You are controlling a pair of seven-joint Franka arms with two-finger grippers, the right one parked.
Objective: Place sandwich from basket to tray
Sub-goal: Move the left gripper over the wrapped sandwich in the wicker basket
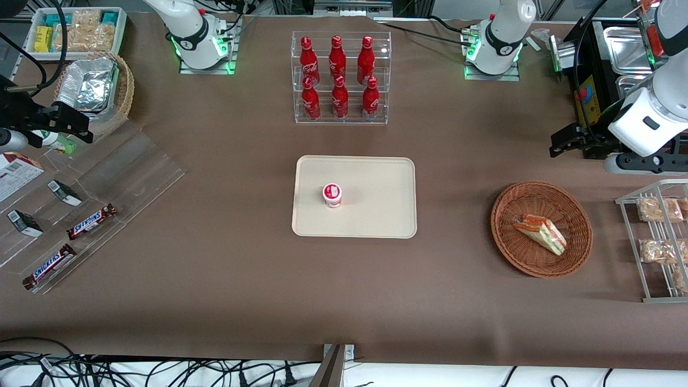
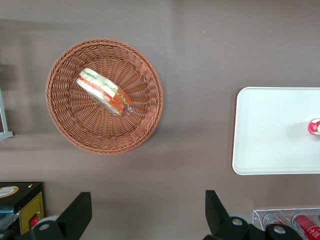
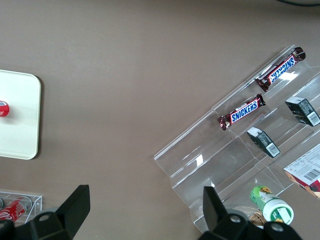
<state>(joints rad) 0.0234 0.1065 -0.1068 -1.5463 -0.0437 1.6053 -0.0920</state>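
The sandwich [image 1: 540, 234] [image 2: 104, 91], a wrapped wedge with red, green and yellow layers, lies in the round reddish-brown basket [image 1: 505, 204] [image 2: 65, 125]. The cream tray [image 1: 376, 215] [image 2: 270, 130] sits mid-table, toward the parked arm's end from the basket, with a small red-and-white cup [image 1: 332, 195] [image 2: 315, 126] standing on it. The left arm's gripper [image 1: 561, 146] [image 2: 147, 220] hovers above the table, farther from the front camera than the basket and apart from it. It is open and nothing is between its fingers [image 2: 75, 216].
A clear rack of red cola bottles [image 1: 338, 75] stands farther back than the tray. A wire rack of bagged snacks [image 1: 658, 242] stands beside the basket at the working arm's end, with metal trays [image 1: 623, 48] farther back. A clear stepped display with Snickers bars [image 1: 91, 220] is at the parked arm's end.
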